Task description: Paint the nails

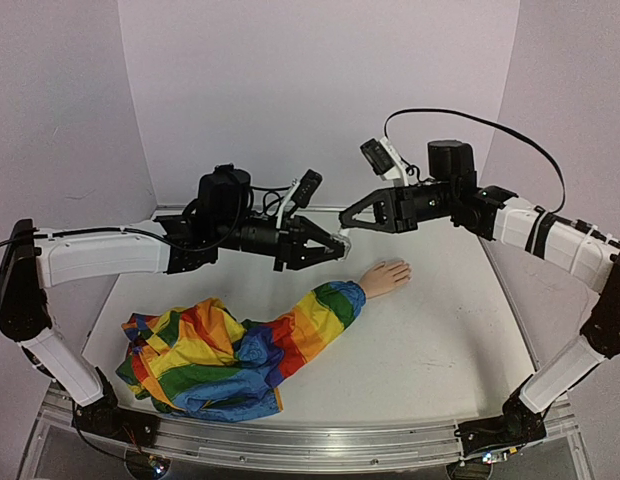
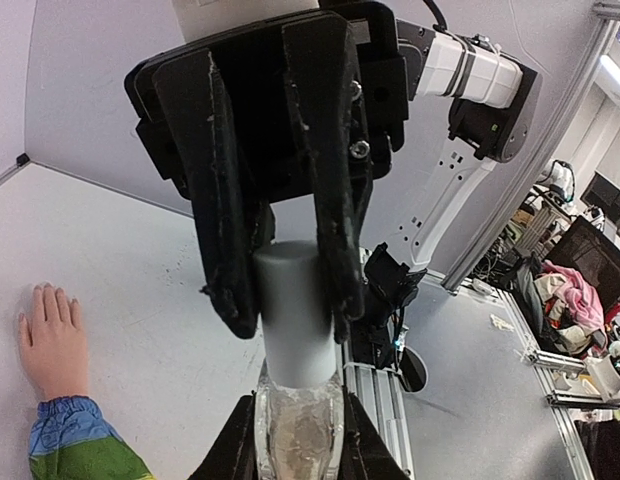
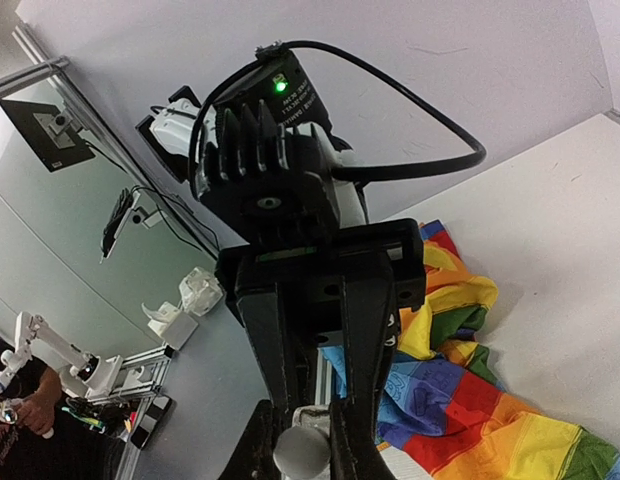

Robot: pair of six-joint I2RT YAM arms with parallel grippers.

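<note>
Top external view: a rainbow-striped sleeve (image 1: 230, 345) lies crumpled toward the near left corner of the bench (image 1: 440, 350). Its mannequin hand (image 1: 386, 277) lies flat around mid-bench, the nails (image 1: 404, 268) pointing right. Above and just beyond it, the left tool (image 1: 335, 245) grips a small clear bottle (image 2: 296, 432), and the right tool (image 1: 345, 226) is clamped on its grey cap (image 2: 295, 310). Bottle and tools are in the air, apart from the hand.

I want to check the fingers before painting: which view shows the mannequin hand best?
The left wrist view: the mannequin hand lies large there, fingers distinct. The top external view shows it small; the right wrist view shows only the rainbow fabric.
</note>
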